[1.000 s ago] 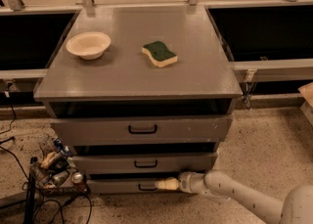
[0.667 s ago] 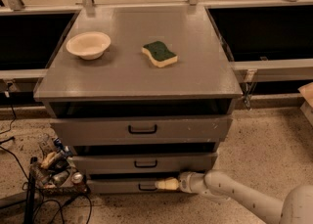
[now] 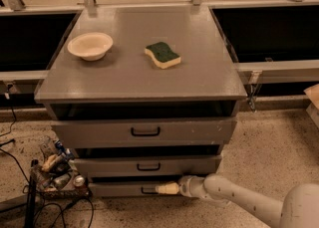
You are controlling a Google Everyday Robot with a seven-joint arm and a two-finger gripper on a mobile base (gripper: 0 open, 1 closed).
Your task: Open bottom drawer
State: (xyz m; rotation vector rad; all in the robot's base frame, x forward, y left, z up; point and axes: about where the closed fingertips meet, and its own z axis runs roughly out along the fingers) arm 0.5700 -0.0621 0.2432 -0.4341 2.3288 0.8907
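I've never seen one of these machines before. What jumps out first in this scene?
A grey cabinet with three drawers fills the middle, with a cream bowl and a green-topped sponge sitting apart on its top. From the picture's lower right corner a pale arm reaches in near the floor, its gripper at the black handle of the bottom drawer.

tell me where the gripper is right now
In the camera view, the gripper sits low near the centre, at the black handle of the bottom drawer, below the middle drawer; its arm enters from the picture's lower right.
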